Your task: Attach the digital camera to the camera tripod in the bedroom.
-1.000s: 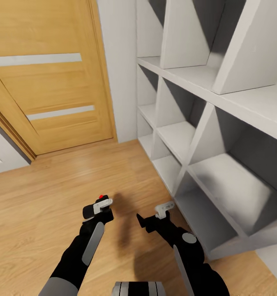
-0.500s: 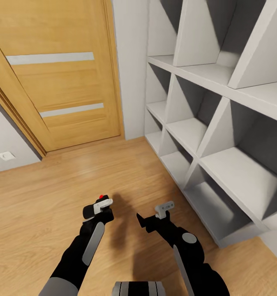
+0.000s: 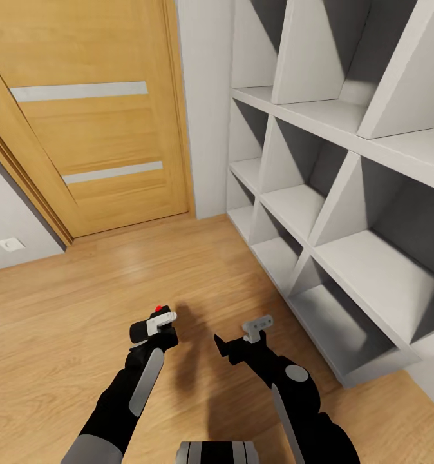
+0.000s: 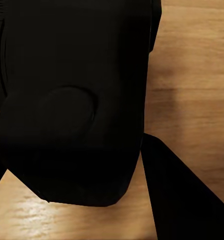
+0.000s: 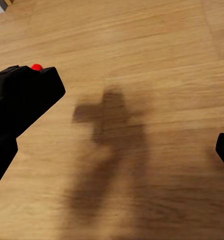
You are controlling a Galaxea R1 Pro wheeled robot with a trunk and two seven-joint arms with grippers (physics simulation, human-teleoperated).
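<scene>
The left gripper [image 3: 158, 324] squeezes the small black boxy digital camera [image 4: 72, 100] with a red dot. The right gripper [image 3: 243, 340] is wide apart, holding nothing.

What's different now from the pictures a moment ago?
Only the view turned: a second ago the wooden door and white cubby shelf sat further left in the head view, so the camera swung, then stopped. Nothing was grabbed or dropped. The left claw still holds the digital camera, and the right claw stays empty over the wood floor.
</scene>
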